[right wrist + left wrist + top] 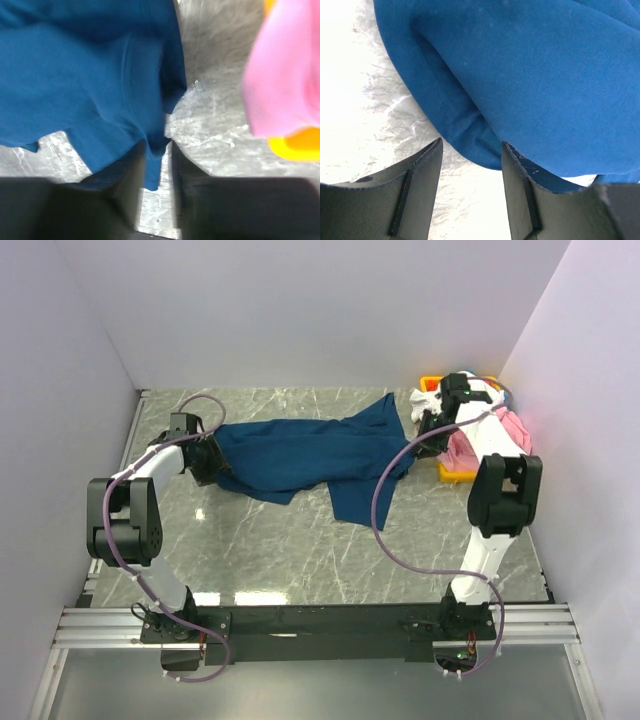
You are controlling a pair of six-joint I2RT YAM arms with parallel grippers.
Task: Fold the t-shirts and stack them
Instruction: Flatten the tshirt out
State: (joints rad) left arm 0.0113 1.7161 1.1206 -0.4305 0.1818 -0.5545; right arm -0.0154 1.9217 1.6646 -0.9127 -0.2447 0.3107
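Observation:
The navy blue t-shirt (300, 455) lies spread across the table between my two grippers. My left gripper (208, 458) is at its left end. In the left wrist view it (471, 145) is open, with the shirt's edge (520, 75) just ahead of the fingertips and not pinched. My right gripper (430, 430) is at the shirt's right end. In the blurred right wrist view its jaws (159, 147) stand close together with a strip of the navy cloth (90, 90) between them. The pink t-shirt (482, 445) and the white t-shirt (424, 397) lie in the bin.
The yellow plastic bin (447, 476) stands at the far right against the wall; its rim (295, 147) and the pink cloth (285, 75) show right of my right gripper. White walls close in the grey marble table (300, 550) on three sides.

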